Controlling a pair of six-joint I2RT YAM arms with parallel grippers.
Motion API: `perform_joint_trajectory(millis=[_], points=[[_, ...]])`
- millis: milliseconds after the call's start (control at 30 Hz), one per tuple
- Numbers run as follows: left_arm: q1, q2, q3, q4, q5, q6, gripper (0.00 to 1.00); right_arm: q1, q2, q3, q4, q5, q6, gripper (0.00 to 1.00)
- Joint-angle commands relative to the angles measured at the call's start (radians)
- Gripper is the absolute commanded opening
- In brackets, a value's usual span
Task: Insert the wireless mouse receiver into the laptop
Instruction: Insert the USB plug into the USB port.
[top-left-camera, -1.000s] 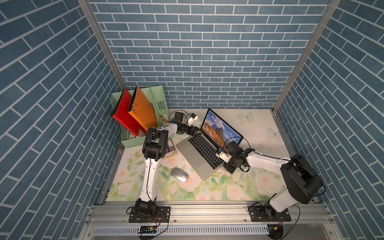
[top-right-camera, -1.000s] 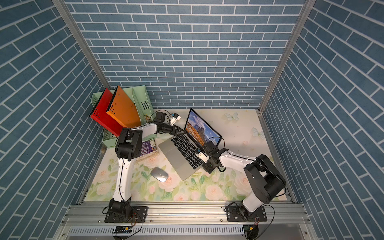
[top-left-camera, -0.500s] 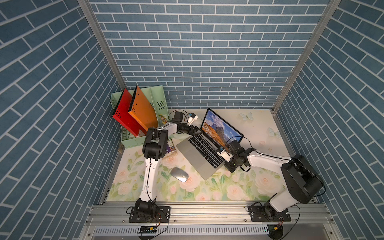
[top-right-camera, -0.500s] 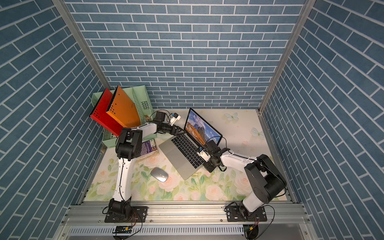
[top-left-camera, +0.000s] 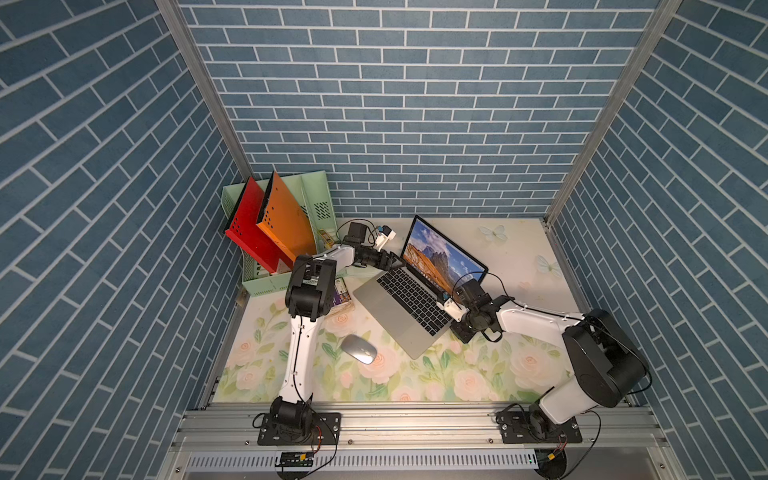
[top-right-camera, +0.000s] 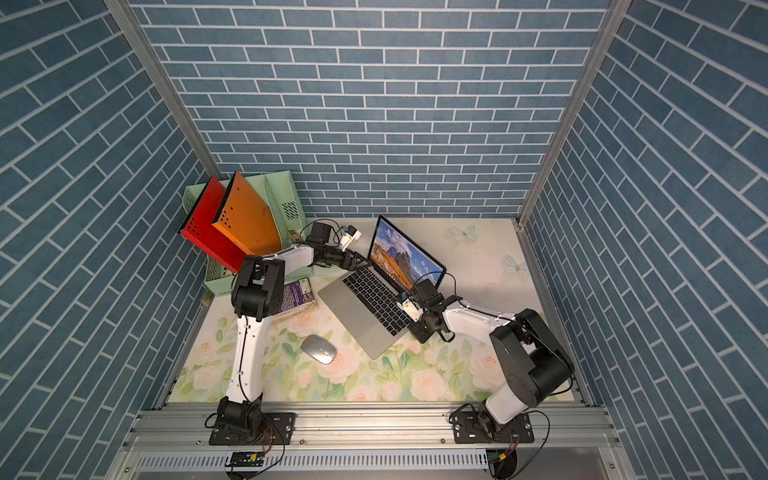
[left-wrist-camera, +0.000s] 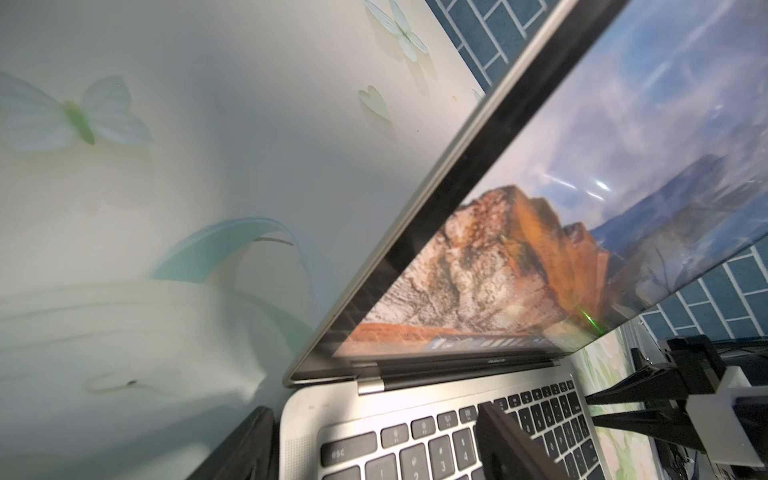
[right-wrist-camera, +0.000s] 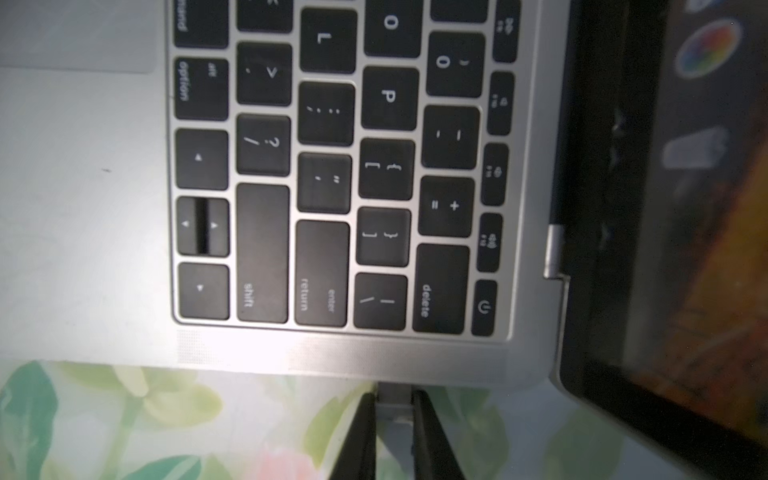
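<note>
Right pincer (right-wrist-camera: 394, 394) gripped the receiver (right-wrist-camera: 395, 405), its tip against the side edge of the laptop (top-left-camera: 405, 307). Left pincer (left-wrist-camera: 374, 436) sat released, straddling the rear corner.

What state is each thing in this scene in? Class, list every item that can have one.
laptop: lid open, screen lit.
wireless mouse: lying free on the mat, nothing touching it.
receiver: pinched, its end against the laptop's side edge.
right gripper: jaws shut on the receiver.
left gripper: jaws open, astride the laptop's rear corner.
</note>
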Motion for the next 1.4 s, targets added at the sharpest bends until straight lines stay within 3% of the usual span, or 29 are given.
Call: perform_joint_trajectory(millis=[0,600,900,1367], points=[[0.013,0.076,-0.002,-0.08,-0.087,-0.011,0.81,-0.015,-0.001,-0.01,0.038,0.037,-0.039,0.0],[0.012,0.151,0.098,-0.215,-0.064,0.0,0.8,-0.016,0.048,0.064,0.12,0.089,-0.154,0.0],[0.01,0.152,0.097,-0.222,-0.063,0.001,0.8,-0.01,0.003,0.05,0.158,-0.041,-0.153,0.0],[0.008,0.17,0.126,-0.275,-0.044,0.027,0.79,-0.014,0.063,0.109,0.224,-0.007,-0.192,0.0]])
